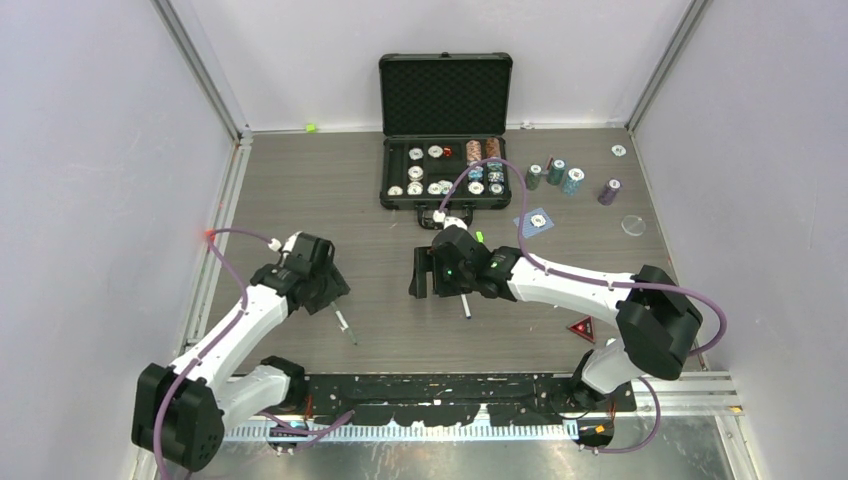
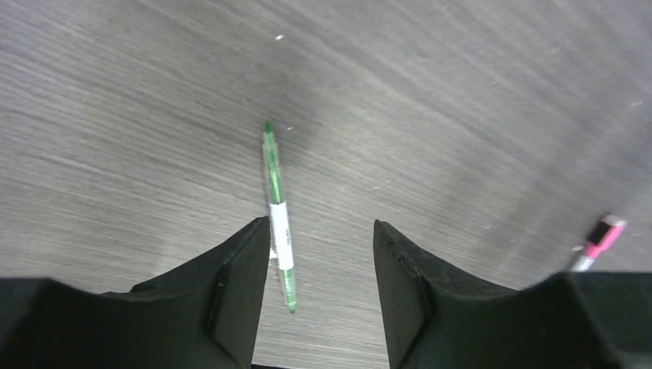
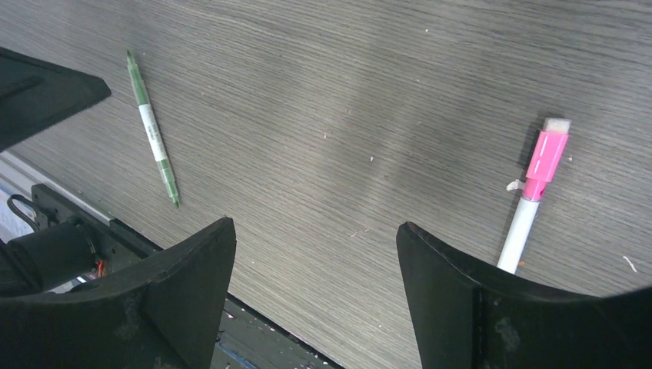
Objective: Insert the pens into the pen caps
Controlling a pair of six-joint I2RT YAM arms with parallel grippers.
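Now, setting: a grey wood-grain table (image 1: 330,190), with both of my grippers low over it.
My left gripper (image 2: 321,227): my fingers stand apart and clamp nothing.
Green pen (image 2: 278,215): a thin pen, green at both ends, with a white band around the middle. It sits below my left fingertips, not yet between them. From overhead it lies flat on the table just in front of this gripper.
My right gripper (image 3: 315,227): my fingers are spread wide, with only bare table between them. It is near the middle of the table, well apart from my left one.
Pink-capped pen (image 3: 530,200): a white barrel lying on the table just outside one of my right fingers. Its near end is hidden behind that finger.
Pink cap (image 3: 547,154): seated on the far end of that white barrel, with a pale tip.
Chip case (image 1: 445,95): black, lid raised, at the back of the table, with rows of poker chips (image 1: 415,155) inside.
Loose chip stacks (image 1: 556,175): standing on the table to the right of the case.
Red triangular token (image 1: 582,328): on the table near my right arm's elbow.
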